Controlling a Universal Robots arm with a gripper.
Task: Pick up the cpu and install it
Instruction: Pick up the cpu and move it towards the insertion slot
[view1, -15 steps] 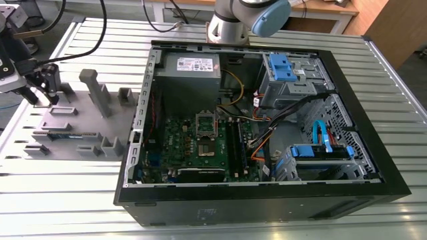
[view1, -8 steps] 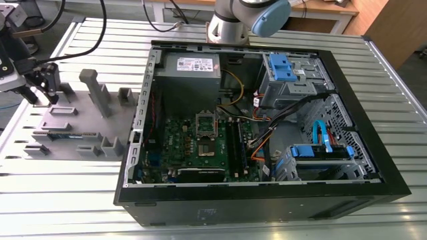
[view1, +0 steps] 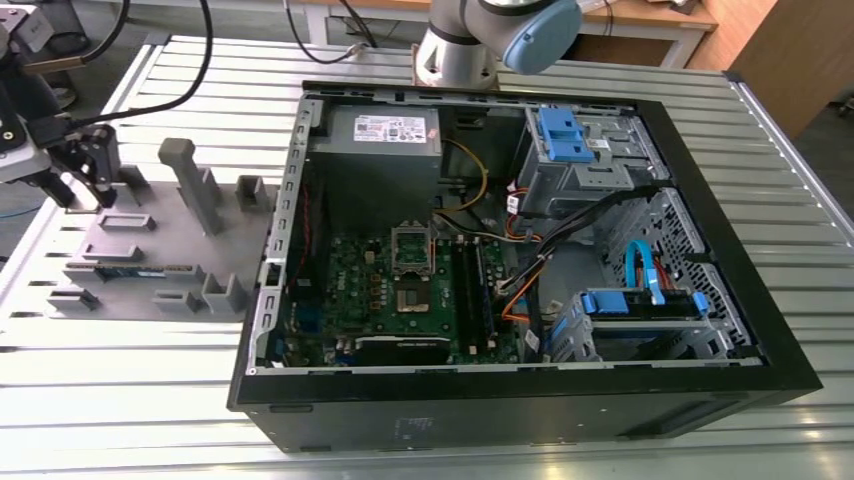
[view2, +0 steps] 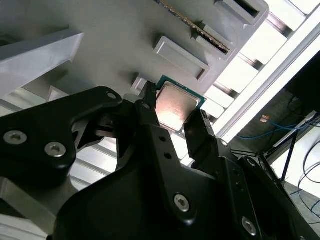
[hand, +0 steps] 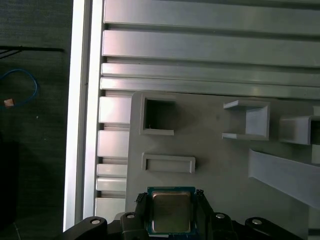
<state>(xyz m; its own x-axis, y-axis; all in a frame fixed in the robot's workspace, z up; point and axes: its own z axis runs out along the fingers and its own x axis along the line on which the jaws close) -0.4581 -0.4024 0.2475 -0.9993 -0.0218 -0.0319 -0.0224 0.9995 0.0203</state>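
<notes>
The cpu (hand: 170, 212) is a small square chip with a shiny metal top and a green rim. It sits between my gripper's (hand: 171, 206) two black fingers, which press on its opposite edges just above the grey fixture block (hand: 215, 165). The second wrist view shows the same grip: the cpu (view2: 175, 107) between the fingers (view2: 147, 107). In the exterior view my gripper (view1: 80, 192) hangs over the far corner of the fixture block (view1: 147, 250) on that view's left, well apart from the motherboard's dark socket (view1: 408, 270) inside the open computer case (view1: 521, 390).
The fixture block carries upright posts (view1: 187, 180) and small pockets, and a long memory stick (view1: 134, 270) lies in a slot. The case stands on a ribbed metal table (view1: 134, 400) with drive cages and cables inside. The arm's base (view1: 467, 40) is behind the case.
</notes>
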